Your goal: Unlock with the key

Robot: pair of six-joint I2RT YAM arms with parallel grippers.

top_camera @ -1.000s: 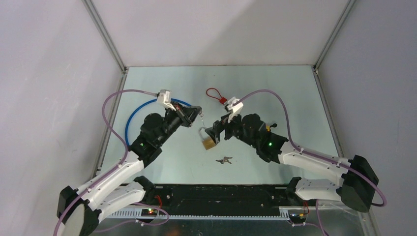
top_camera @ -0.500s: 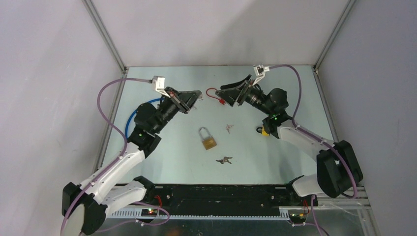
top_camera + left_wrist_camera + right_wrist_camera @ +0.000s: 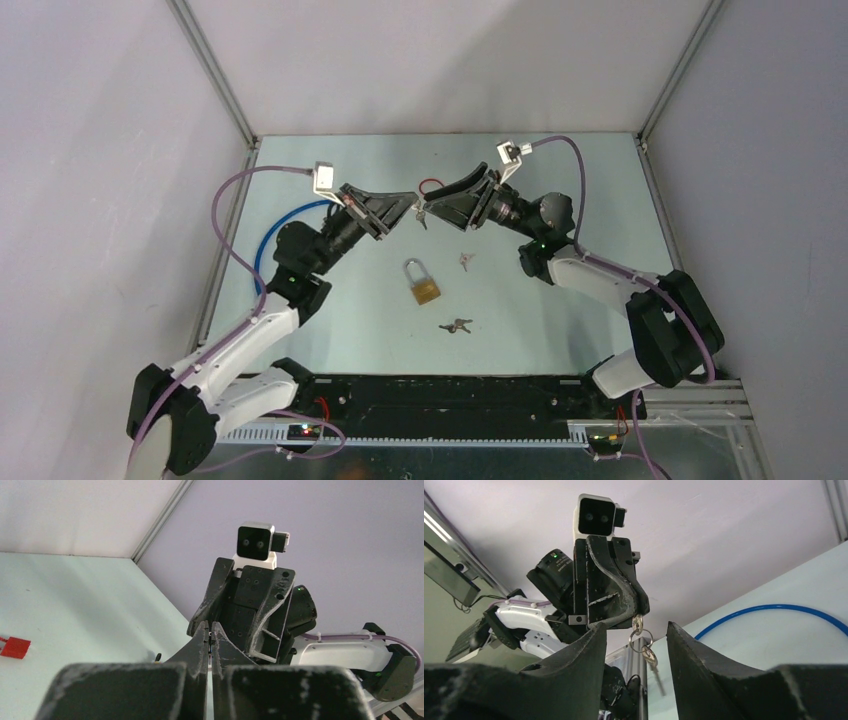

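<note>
A brass padlock (image 3: pixel 424 284) lies flat on the table, shackle pointing away, with no gripper near it. My left gripper (image 3: pixel 408 200) is raised above the table and shut on a key ring; a second key (image 3: pixel 421 216) dangles below it. In the right wrist view the ring and keys (image 3: pixel 640 639) hang from the left gripper (image 3: pixel 638 614), between my open right fingers (image 3: pixel 594 640). My right gripper (image 3: pixel 432 205) is open, tip to tip with the left one. The left wrist view shows its jaws (image 3: pixel 210 626) pressed together and the right gripper (image 3: pixel 245 630) just ahead.
A red cable lock (image 3: pixel 436 188) lies behind the grippers. A blue cable loop (image 3: pixel 285 222) lies at the left. A small key (image 3: pixel 464 260) and a bunch of keys (image 3: pixel 457 325) lie near the padlock. Frame posts and walls close in the table.
Both grippers have left the padlock and risen. The right arm swung to the back, then came left until its open jaws meet the left gripper's hanging keys.
</note>
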